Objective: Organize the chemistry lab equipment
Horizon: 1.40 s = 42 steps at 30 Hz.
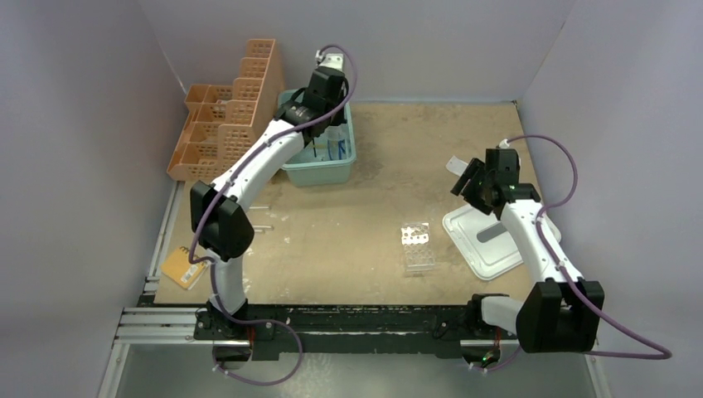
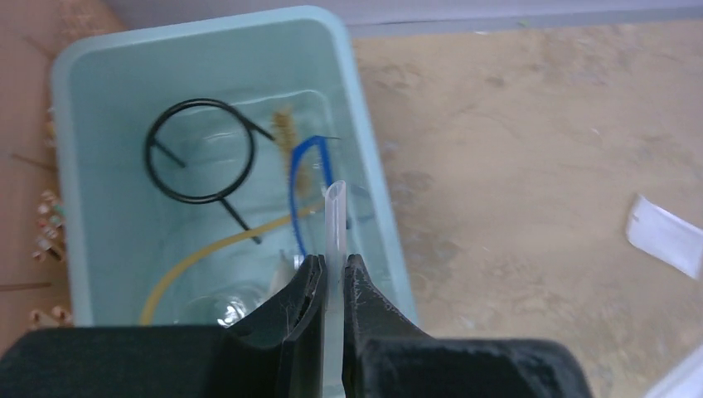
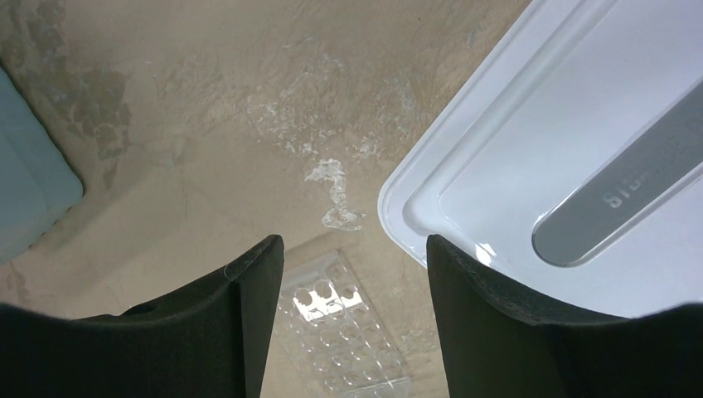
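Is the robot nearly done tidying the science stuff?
Not nearly. Done: nothing looks sorted yet. In hand: the left pincer is shut on a thin clear plastic tube above the pale teal plastic bin. Left: the black wire ring with stem and the amber hose lie loose in that bin, the clear plastic tube rack on the table looks empty, and the right pincer hangs open.

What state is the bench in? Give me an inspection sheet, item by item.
Surface: tan board, scuffed, with white marks.
Job's things: clear tube held over teal bin; black wire ring, amber hose and blue goggles inside it; clear rack on the board.
Clutter: orange basket rack, orange notepad, white tray, paper slip.
Tools: left tool shut on clear tube; right tool open, empty, above the board by the white tray.
Cables: purple cable along each arm; no snag seen.
Surroundings: grey walls; nothing else seen.
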### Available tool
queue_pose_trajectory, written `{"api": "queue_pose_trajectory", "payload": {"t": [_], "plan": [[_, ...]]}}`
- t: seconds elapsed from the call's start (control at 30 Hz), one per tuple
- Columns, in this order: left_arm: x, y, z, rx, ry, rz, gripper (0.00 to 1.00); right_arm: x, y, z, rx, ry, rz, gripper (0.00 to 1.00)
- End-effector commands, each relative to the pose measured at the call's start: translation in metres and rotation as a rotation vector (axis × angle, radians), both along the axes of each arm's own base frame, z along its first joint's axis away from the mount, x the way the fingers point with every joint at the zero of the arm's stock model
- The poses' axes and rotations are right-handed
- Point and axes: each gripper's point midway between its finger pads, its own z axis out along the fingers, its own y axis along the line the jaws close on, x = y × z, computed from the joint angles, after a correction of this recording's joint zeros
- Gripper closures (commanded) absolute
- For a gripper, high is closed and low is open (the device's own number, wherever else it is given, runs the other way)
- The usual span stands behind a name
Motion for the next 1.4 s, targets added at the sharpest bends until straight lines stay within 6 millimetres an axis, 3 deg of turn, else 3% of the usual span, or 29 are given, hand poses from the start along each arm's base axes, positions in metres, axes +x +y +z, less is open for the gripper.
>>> {"api": "queue_pose_trajectory", "payload": {"t": [0.0,0.2,0.6,0.7,1.03,1.23,1.37], "plan": [[0.02,0.033,-0.015,0.012,0.013,0.203,1.0,0.012,-0.003,0.013,0.001,-0.038,-0.024,0.34],[0.032,0.05,-0.08,0.08,0.115,0.262,1.0,0.014,-0.001,0.007,0.012,-0.018,-0.023,0.34],[0.026,0.052,-0.138,0.079,0.243,0.257,1.0,0.015,-0.001,0.001,0.008,0.0,-0.019,0.34],[0.025,0.049,-0.147,0.07,0.254,0.247,0.96,0.018,0.0,0.001,0.009,-0.004,-0.014,0.34],[0.022,0.041,-0.138,0.056,0.298,0.199,0.7,0.044,-0.008,0.015,-0.041,-0.044,-0.012,0.34],[0.02,0.04,-0.098,0.013,0.256,0.162,0.48,0.077,-0.018,0.029,-0.094,-0.079,-0.033,0.33],[0.016,0.033,-0.062,-0.06,0.206,0.126,0.41,0.11,-0.041,0.027,-0.137,-0.06,-0.084,0.32]]}}
